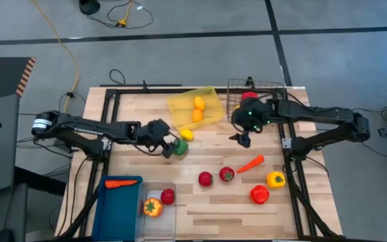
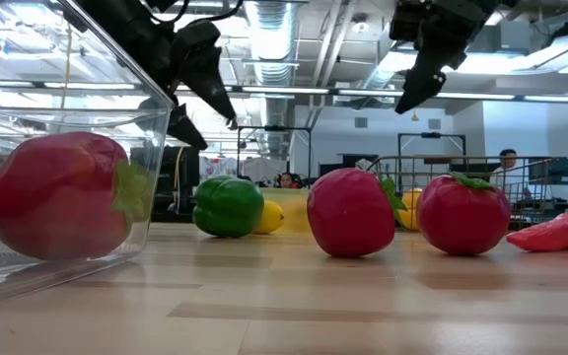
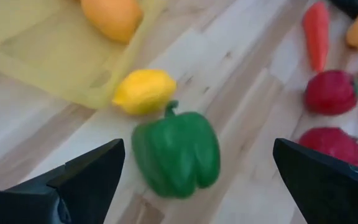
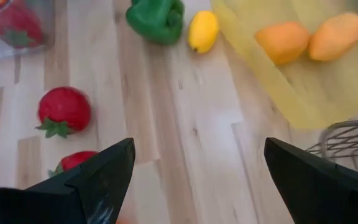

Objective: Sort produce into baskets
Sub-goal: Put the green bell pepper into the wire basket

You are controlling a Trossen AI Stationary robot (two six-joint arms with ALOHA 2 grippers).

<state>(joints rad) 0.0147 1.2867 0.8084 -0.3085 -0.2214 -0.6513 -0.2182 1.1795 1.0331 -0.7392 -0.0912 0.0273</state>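
Green pepper (image 3: 176,153): glossy, lobed, short stem, lying on wood table (image 1: 207,208) just near of yellow tray (image 1: 210,101), w/ a yellow lemon (image 3: 143,91) touching/beside it. Left gripper (image 1: 168,146) over it, fingers wide, holding nothing. Right gripper (image 1: 242,140) by wire basket (image 1: 234,91), wide, empty. Two tomatoes (image 1: 205,179) further right.

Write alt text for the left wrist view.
The left end effector, fingers spread open, hovers over a green pepper on the wooden table. A yellow lemon lies beside the pepper, against the yellow tray; two tomatoes and a carrot lie farther off.
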